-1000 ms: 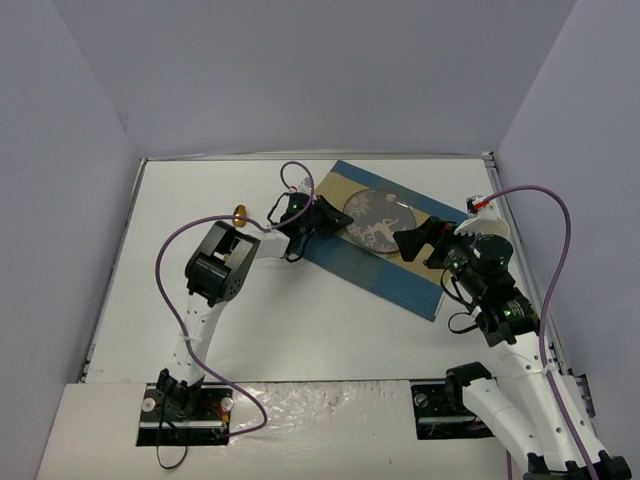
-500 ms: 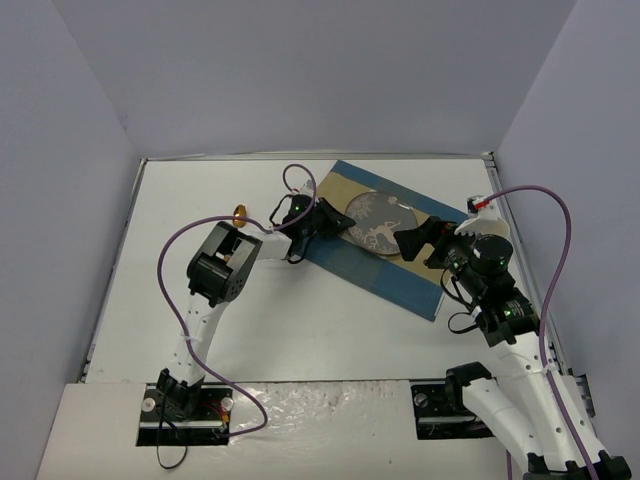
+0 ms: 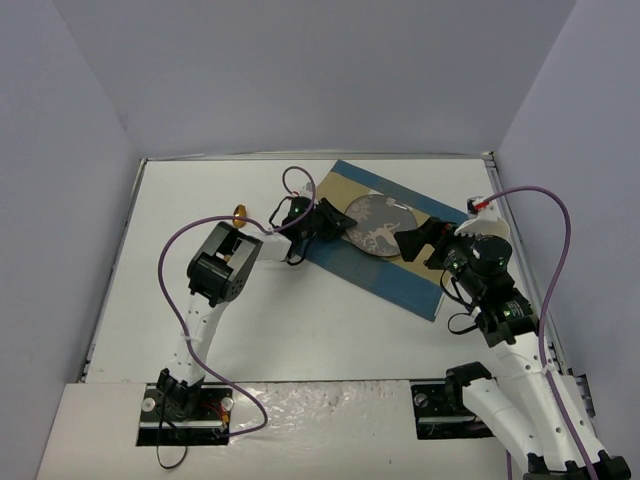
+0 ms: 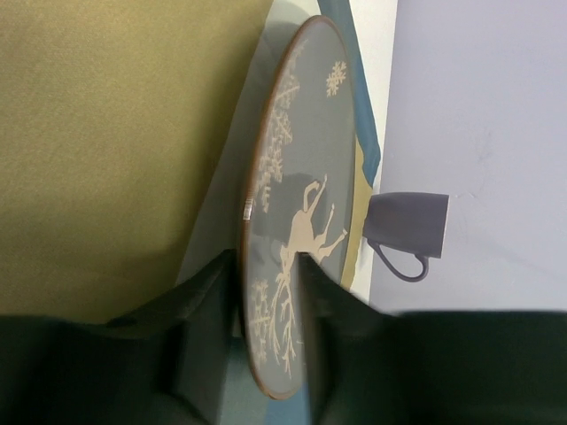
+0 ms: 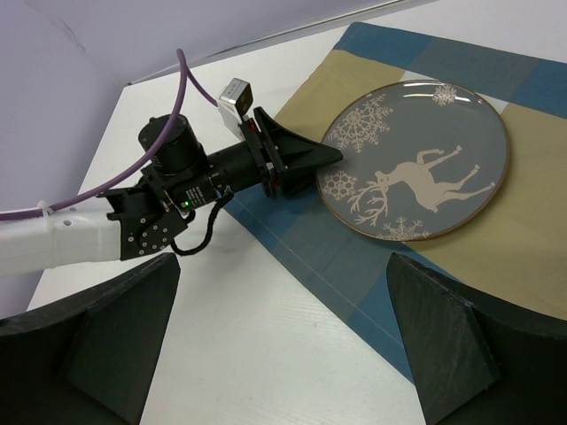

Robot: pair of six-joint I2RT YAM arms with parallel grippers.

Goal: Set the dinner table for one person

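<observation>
The dinner table (image 3: 300,310) is the large white tabletop. A blue-and-tan placemat (image 3: 400,275) lies on it at the back right. A grey plate with a cream reindeer and snowflakes (image 3: 382,222) rests on the mat. My left gripper (image 3: 337,222) is opening at the plate's left rim, with one finger (image 4: 205,310) under it and one (image 4: 323,292) on top; the right wrist view (image 5: 330,158) shows this too. My right gripper (image 3: 408,243) is open and empty, just right of the plate (image 5: 425,164) and above the mat's near edge (image 5: 354,266).
A grey mug (image 4: 407,226) stands to the right of the plate, toward the right wall. A small orange object (image 3: 239,212) lies on the table left of the left arm. Grey walls enclose the table on three sides.
The left gripper and the plate have shifted slightly toward the near side and the plate looks a little lower. The right arm has barely moved.
</observation>
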